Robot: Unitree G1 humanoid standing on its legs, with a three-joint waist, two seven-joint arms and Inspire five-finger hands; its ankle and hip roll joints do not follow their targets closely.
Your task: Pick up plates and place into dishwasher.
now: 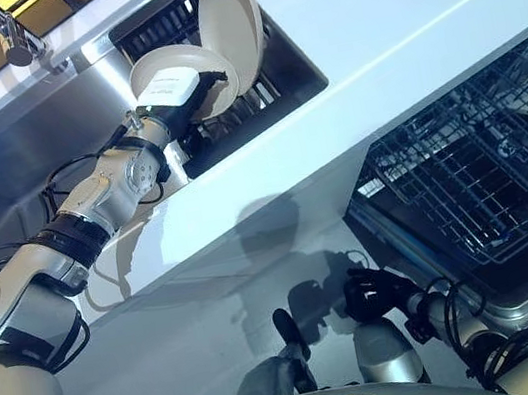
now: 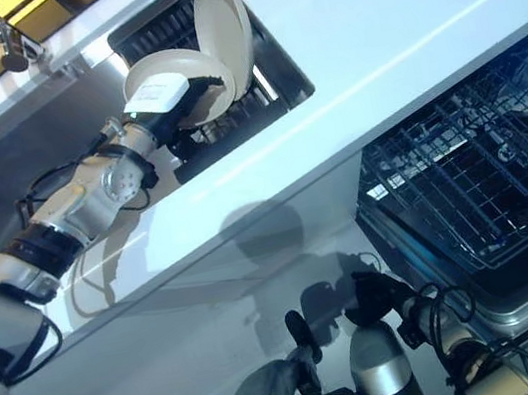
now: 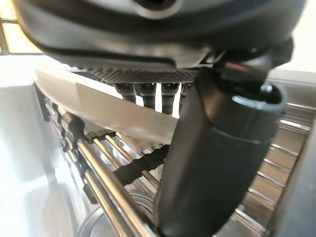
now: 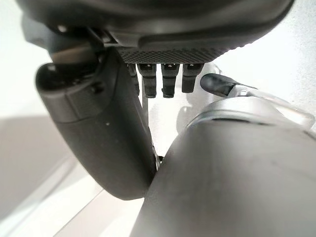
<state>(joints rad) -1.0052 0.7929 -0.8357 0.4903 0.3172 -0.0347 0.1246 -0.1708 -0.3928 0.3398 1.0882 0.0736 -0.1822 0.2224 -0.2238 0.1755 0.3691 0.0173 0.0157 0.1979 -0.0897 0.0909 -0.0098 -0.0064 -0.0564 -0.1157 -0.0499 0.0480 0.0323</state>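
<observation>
A beige plate (image 1: 233, 22) stands upright in the black dish rack (image 1: 152, 22) inside the sink. In front of it a second beige plate (image 1: 157, 65) tilts up off the rack, with my left hand (image 1: 172, 95) open around its lower edge. In the left wrist view the plate's rim (image 3: 98, 101) runs between the fingers and the thumb (image 3: 212, 163), above the rack's bars. My right hand (image 1: 373, 291) hangs low in front of the counter, fingers spread and holding nothing. The dishwasher's wire rack (image 1: 483, 171) is pulled out on the right and holds no dishes.
A steel sink basin (image 1: 24, 156) lies left of the dish rack, with a faucet (image 1: 12, 39) above it. A white countertop (image 1: 397, 23) separates the sink from the dishwasher. The dishwasher door (image 1: 525, 301) lies open under the wire rack.
</observation>
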